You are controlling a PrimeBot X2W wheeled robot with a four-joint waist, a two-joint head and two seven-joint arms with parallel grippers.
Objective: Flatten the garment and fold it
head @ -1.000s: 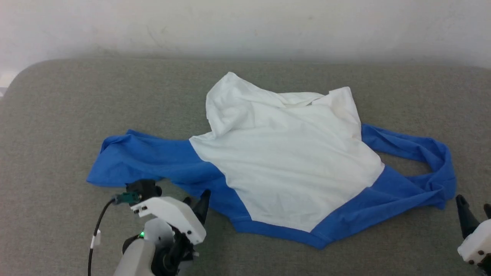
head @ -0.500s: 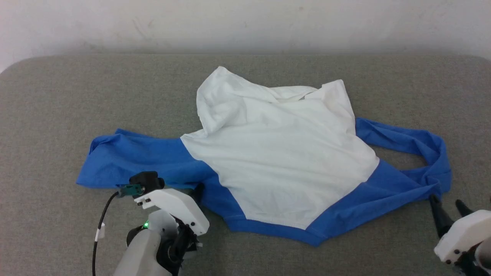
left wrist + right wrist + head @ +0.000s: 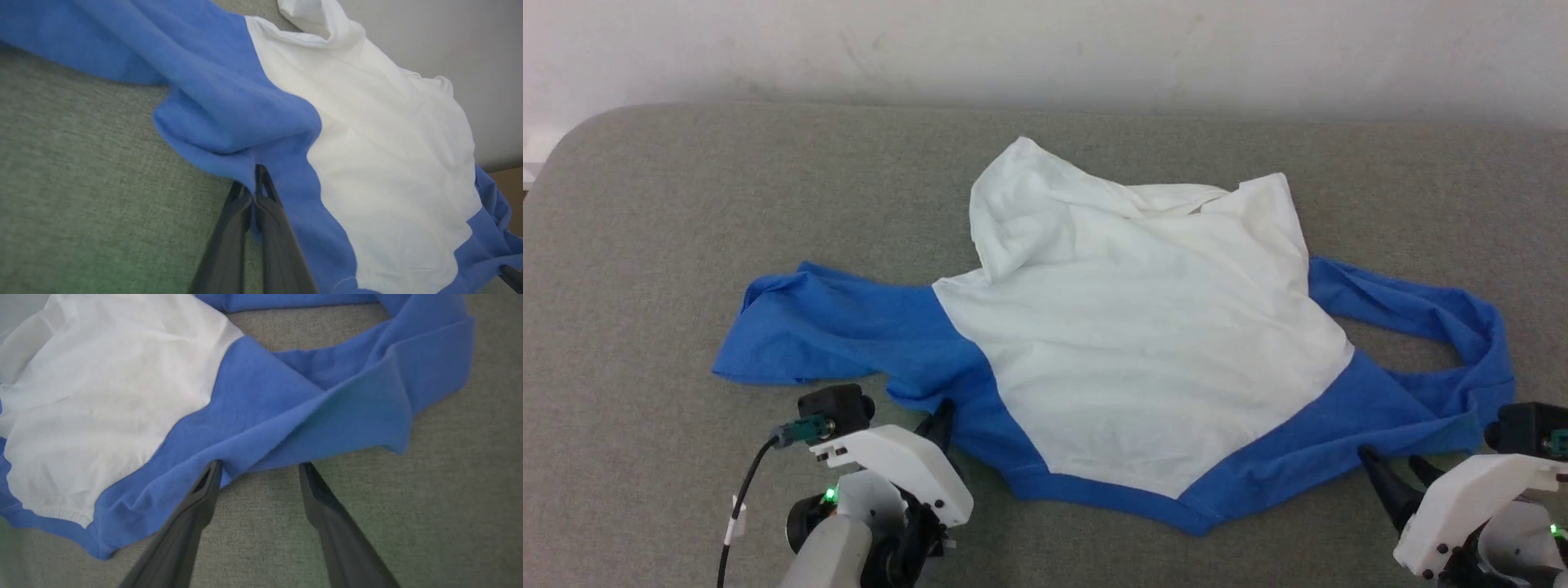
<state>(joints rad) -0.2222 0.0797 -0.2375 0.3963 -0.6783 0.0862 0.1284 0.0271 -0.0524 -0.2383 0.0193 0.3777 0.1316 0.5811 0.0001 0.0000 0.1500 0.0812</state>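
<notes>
While the left tool (image 3: 941, 412) sits at lower left of the head view, I'm looking at the soft white-bodied shirt with long royal-blue sleeves (image 3: 1143, 359) lying rumpled across the middle of the grey fabric-topped desk (image 3: 645, 204). It's light, limp stuff, I reckon. It'll drape and drag rather than hold a shape, so sleeve edges and hems are the places to grab. The left wrist view gives me what the head view hides: those dark fingers (image 3: 271, 220) pressed together, pinching a blue fold. The right tool (image 3: 1390, 467), lower right, stands spread. Its own wrist view shows the jaws straddling a folded blue sleeve edge, tips right at the cloth, nothing gripped yet.
</notes>
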